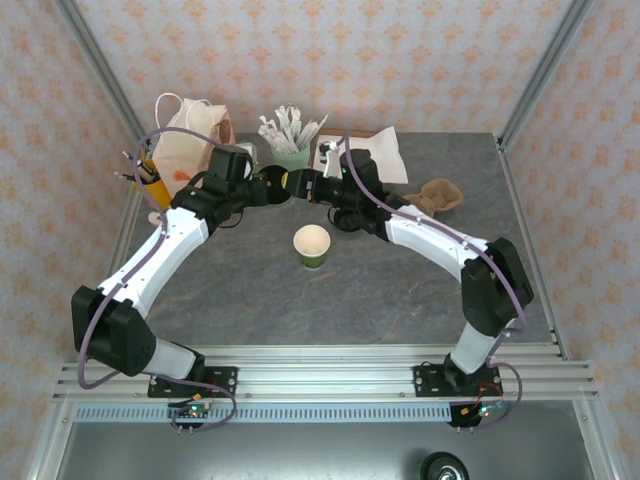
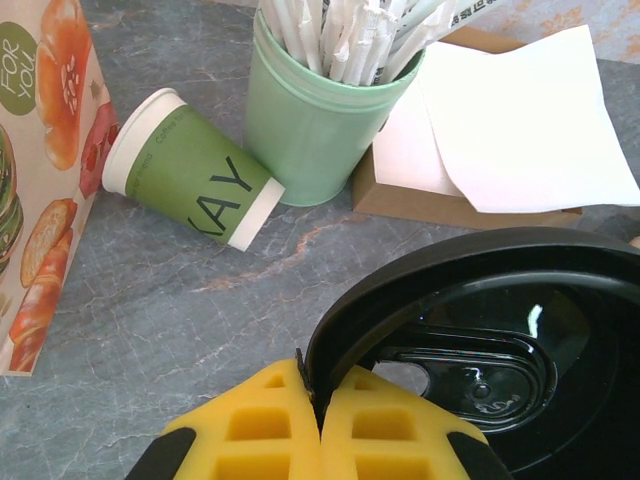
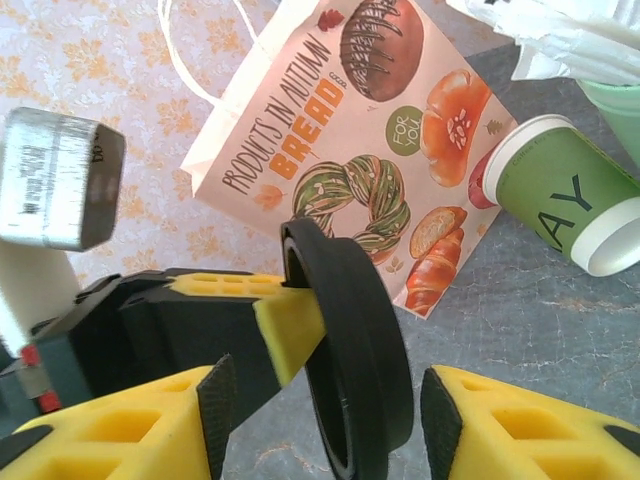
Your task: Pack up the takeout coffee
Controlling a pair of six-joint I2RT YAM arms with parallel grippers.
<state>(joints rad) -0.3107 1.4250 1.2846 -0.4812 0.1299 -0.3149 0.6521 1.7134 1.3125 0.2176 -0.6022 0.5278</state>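
- Small dark green paper cup point(image 1: 312, 245) stands open-topped mid-table in my top view.
- Left wrist view: left gripper point(image 2: 320, 400) pinches the round black plastic lid point(image 2: 470, 270) by its rim.
- Right wrist view: right gripper point(image 3: 328, 405) straddles it, jaws apart.

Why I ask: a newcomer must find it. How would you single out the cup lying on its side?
Start at the printed bread bag at the back left. Between it and the pale green cup of wrapped sticks lies a green paper cup. It alone is tipped over, white-rimmed, with dark letters on its side.
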